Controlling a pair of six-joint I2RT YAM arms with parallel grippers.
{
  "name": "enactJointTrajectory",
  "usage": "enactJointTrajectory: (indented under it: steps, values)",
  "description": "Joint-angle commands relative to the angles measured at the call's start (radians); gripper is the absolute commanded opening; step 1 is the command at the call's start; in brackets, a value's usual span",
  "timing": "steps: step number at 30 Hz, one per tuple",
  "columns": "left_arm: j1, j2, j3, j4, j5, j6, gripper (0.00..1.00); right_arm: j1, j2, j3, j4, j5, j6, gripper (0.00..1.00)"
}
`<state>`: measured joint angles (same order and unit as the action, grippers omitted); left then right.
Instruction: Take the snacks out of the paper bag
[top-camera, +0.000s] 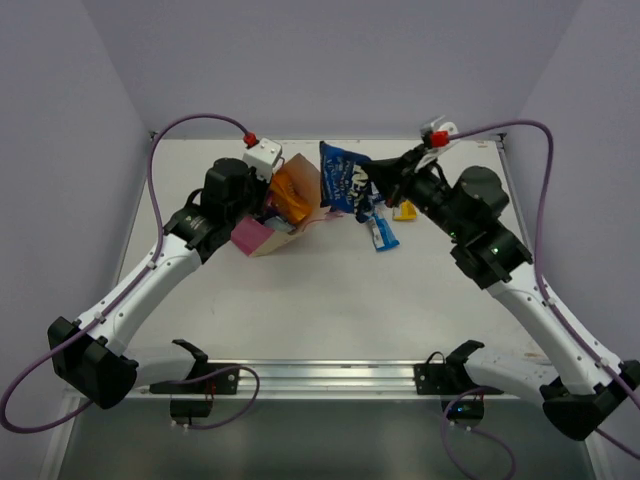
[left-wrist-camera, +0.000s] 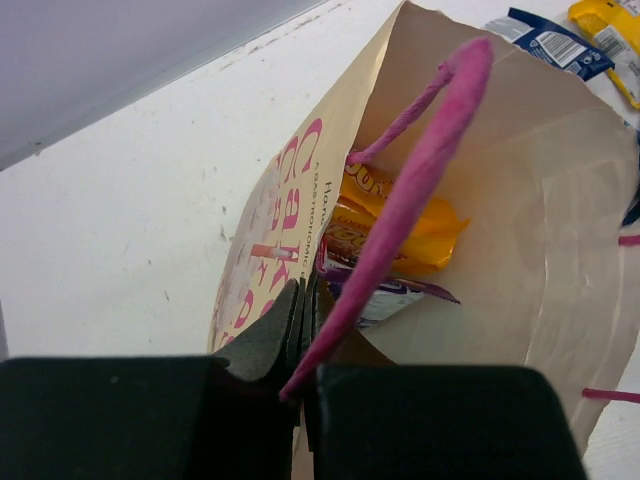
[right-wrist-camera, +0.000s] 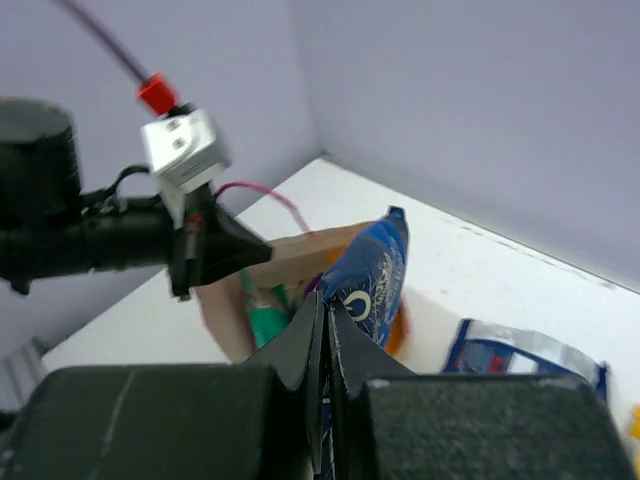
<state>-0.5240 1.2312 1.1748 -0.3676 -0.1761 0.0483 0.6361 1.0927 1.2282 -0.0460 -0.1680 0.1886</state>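
The tan paper bag (top-camera: 268, 236) lies tipped at the table's back middle, its mouth toward the right. My left gripper (left-wrist-camera: 303, 300) is shut on the bag's rim (left-wrist-camera: 300, 180), beside the pink string handle (left-wrist-camera: 420, 170). Inside the bag lie an orange-yellow snack (left-wrist-camera: 425, 235) and a purple-edged wrapper (left-wrist-camera: 385, 295). My right gripper (right-wrist-camera: 326, 330) is shut on a blue snack pouch (right-wrist-camera: 370, 275), held up just right of the bag's mouth (top-camera: 345, 178).
A blue wrapper (top-camera: 381, 232) and a yellow wrapper (top-camera: 404, 210) lie on the table right of the bag; both show in the left wrist view (left-wrist-camera: 548, 40) (left-wrist-camera: 605, 30). Lilac walls close the back and sides. A metal rail (top-camera: 320, 378) runs along the near edge.
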Motion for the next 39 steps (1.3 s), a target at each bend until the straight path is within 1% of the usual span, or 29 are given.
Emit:
enactJointTrajectory:
  steps: [1, 2, 4, 6, 7, 8, 9, 10, 11, 13, 14, 15, 16, 18, 19, 20, 22, 23, 24, 25, 26, 28, 29, 31, 32, 33, 34, 36, 39]
  values:
    - [0.009, -0.004, -0.010, 0.042, -0.052, 0.050, 0.00, -0.096, -0.094, -0.070, -0.121, 0.163, 0.107, 0.00]
    - [0.009, -0.001, -0.010, 0.045, -0.057, 0.056, 0.00, -0.163, -0.146, -0.091, -0.133, 0.192, 0.126, 0.00]
    - [0.012, -0.001, -0.017, 0.065, -0.053, 0.083, 0.00, -0.254, -0.188, -0.165, -0.181, 0.238, 0.176, 0.00]
    - [0.013, -0.002, -0.026, 0.082, -0.045, 0.105, 0.00, -0.301, -0.243, -0.232, -0.187, 0.271, 0.208, 0.00]
    - [0.015, -0.002, -0.027, 0.100, -0.039, 0.129, 0.00, -0.324, -0.258, -0.305, -0.187, 0.274, 0.250, 0.00]
    - [0.016, -0.002, -0.023, 0.108, -0.022, 0.143, 0.00, -0.375, -0.269, -0.341, -0.187, 0.268, 0.273, 0.00]
    - [0.016, -0.001, -0.018, 0.114, -0.011, 0.166, 0.00, -0.395, -0.289, -0.381, -0.180, 0.263, 0.296, 0.00]
    - [0.016, 0.001, -0.014, 0.127, -0.005, 0.176, 0.00, -0.412, -0.292, -0.460, -0.175, 0.266, 0.343, 0.00]
    - [0.018, 0.004, -0.007, 0.133, 0.010, 0.188, 0.00, -0.450, -0.292, -0.492, -0.175, 0.269, 0.374, 0.00]
    - [0.016, 0.010, 0.012, 0.144, 0.020, 0.222, 0.00, -0.487, -0.283, -0.574, -0.208, 0.272, 0.466, 0.14]
    - [0.018, 0.014, 0.020, 0.145, 0.030, 0.226, 0.00, -0.510, -0.281, -0.588, -0.238, 0.292, 0.497, 0.24]
    - [0.018, 0.016, 0.034, 0.145, 0.042, 0.232, 0.00, -0.518, -0.280, -0.593, -0.271, 0.318, 0.520, 0.46]
    - [0.016, 0.019, 0.037, 0.145, 0.058, 0.237, 0.00, -0.520, -0.289, -0.585, -0.332, 0.373, 0.535, 0.55]
    - [0.016, 0.017, 0.043, 0.142, 0.107, 0.239, 0.00, -0.518, -0.310, -0.561, -0.357, 0.398, 0.513, 0.73]
    - [0.016, 0.016, 0.042, 0.136, 0.124, 0.240, 0.00, -0.518, -0.333, -0.520, -0.336, 0.395, 0.453, 0.75]
    - [0.016, 0.011, 0.039, 0.134, 0.150, 0.245, 0.00, -0.513, -0.341, -0.500, -0.315, 0.328, 0.424, 0.76]
    - [0.015, 0.010, 0.031, 0.116, 0.159, 0.268, 0.00, -0.495, -0.340, -0.429, -0.222, 0.227, 0.338, 0.76]
    - [0.015, 0.007, 0.029, 0.107, 0.167, 0.274, 0.00, -0.448, -0.312, -0.405, -0.191, 0.147, 0.307, 0.76]
    - [0.013, 0.005, 0.029, 0.099, 0.168, 0.277, 0.00, -0.408, -0.286, -0.374, -0.160, 0.119, 0.269, 0.76]
    - [0.013, -0.001, 0.026, 0.093, 0.171, 0.275, 0.00, -0.303, -0.252, -0.304, -0.126, 0.116, 0.186, 0.75]
    - [0.013, -0.006, 0.022, 0.090, 0.171, 0.275, 0.00, -0.256, -0.175, -0.270, -0.112, 0.113, 0.146, 0.75]
    - [0.013, -0.019, 0.019, 0.088, 0.199, 0.268, 0.00, -0.152, -0.091, -0.170, -0.085, 0.098, 0.086, 0.75]
    - [0.013, -0.024, 0.016, 0.087, 0.208, 0.265, 0.00, -0.133, -0.021, -0.150, -0.062, 0.029, 0.075, 0.75]
    - [0.013, -0.033, 0.014, 0.084, 0.216, 0.251, 0.00, -0.073, 0.041, -0.115, 0.030, -0.016, 0.039, 0.73]
    - [0.013, -0.036, 0.010, 0.084, 0.224, 0.245, 0.00, -0.055, 0.074, -0.102, 0.040, -0.034, 0.023, 0.73]
    - [0.013, -0.038, 0.006, 0.082, 0.230, 0.240, 0.00, -0.033, 0.149, -0.081, 0.040, -0.069, 0.002, 0.73]
    - [0.013, -0.041, 0.005, 0.082, 0.230, 0.228, 0.00, 0.011, 0.186, -0.041, 0.066, -0.061, -0.035, 0.73]
    - [0.013, -0.041, 0.000, 0.082, 0.228, 0.214, 0.00, 0.051, 0.272, -0.022, 0.084, -0.035, -0.060, 0.73]
    - [0.013, -0.041, -0.004, 0.084, 0.224, 0.200, 0.00, 0.109, 0.329, -0.061, 0.182, -0.031, -0.061, 0.72]
